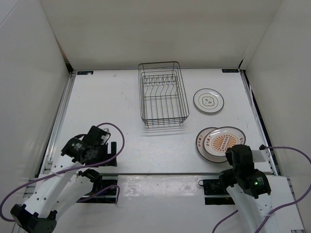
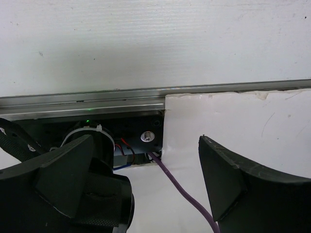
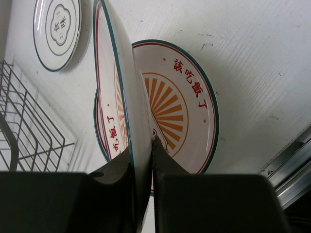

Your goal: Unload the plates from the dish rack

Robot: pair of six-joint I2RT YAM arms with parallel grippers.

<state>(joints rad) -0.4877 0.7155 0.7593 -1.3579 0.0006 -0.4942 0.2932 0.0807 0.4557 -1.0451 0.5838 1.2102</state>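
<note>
Waiting spread wide at near left, the left end effector (image 2: pixel 146 170) takes no part. Far-centre on the desk (image 1: pixel 112 97), the dish rack (image 1: pixel 163 94) stands unloaded, the grey-ringed plate (image 1: pixel 208 101) flat beside it. Nearer right, the right end effector (image 3: pixel 151 145) pinches the sunburst plate (image 1: pixel 227 140) by its rim; lowering gently matters, since a second plate (image 1: pixel 203 145) lies beneath.

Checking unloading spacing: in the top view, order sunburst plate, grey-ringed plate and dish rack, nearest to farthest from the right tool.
1. Sunburst plate: in the right tool, front right.
2. Grey-ringed plate: behind it, right side.
3. Dish rack: farthest, back centre.
</note>
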